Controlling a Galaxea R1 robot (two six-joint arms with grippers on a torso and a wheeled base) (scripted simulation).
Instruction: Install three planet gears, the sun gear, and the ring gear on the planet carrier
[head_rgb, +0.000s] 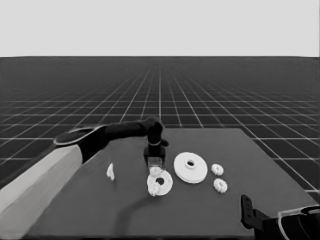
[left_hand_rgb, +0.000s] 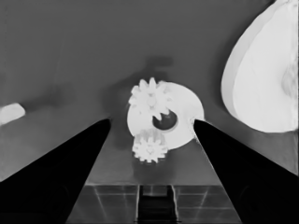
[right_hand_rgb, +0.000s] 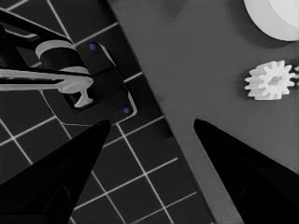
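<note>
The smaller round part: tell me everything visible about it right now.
The smaller round part is a flat white disc with a round centre hole, lying on the dark table beside the larger round part. One gear sits on its face; a second gear overlaps its rim. The left gripper hovers above, fingers open, not touching it.

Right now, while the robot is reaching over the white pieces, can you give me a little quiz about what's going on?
1. True or false: the right claw, parked at the table's near right corner, holds a gear.
2. How many gears lie loose to the right of the larger round part?
3. What lies just below the open left claw?
A. the smaller round part, with gears on it
B. the larger round part
C. bare table

Key: 1 false, 2 two, 3 A.
</note>
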